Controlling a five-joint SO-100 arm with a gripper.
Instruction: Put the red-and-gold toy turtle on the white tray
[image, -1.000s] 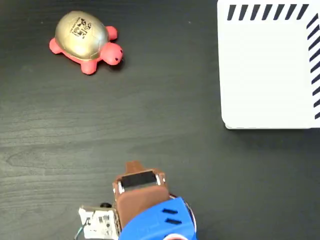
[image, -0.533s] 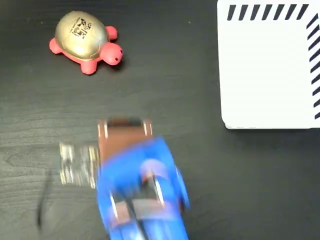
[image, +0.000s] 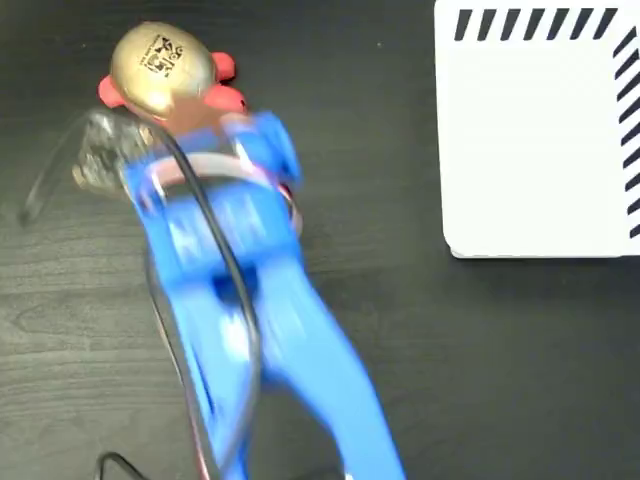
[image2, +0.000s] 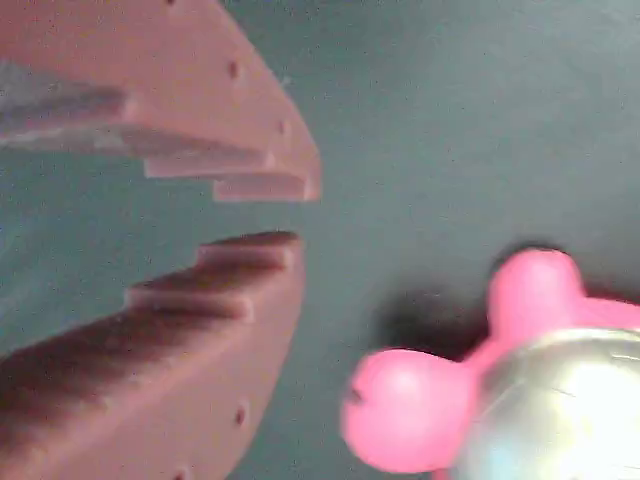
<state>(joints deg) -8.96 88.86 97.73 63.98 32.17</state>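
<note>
The red-and-gold toy turtle sits on the dark table at the upper left of the fixed view, its gold shell showing and its head partly covered by the blurred blue arm. In the wrist view the turtle lies at the lower right, pink head and a foot visible. My gripper is to its left, not touching it, its brown stepped fingers open by a narrow gap with nothing between them. The white tray with black stripes lies at the upper right.
A small circuit board with a black cable rides on the arm's left side. Dark wood-grain table stretches between the arm and the tray.
The arm has swung from the bottom edge up and left across the table, and its gripper end now reaches the turtle's side. Turtle and tray have not moved.
</note>
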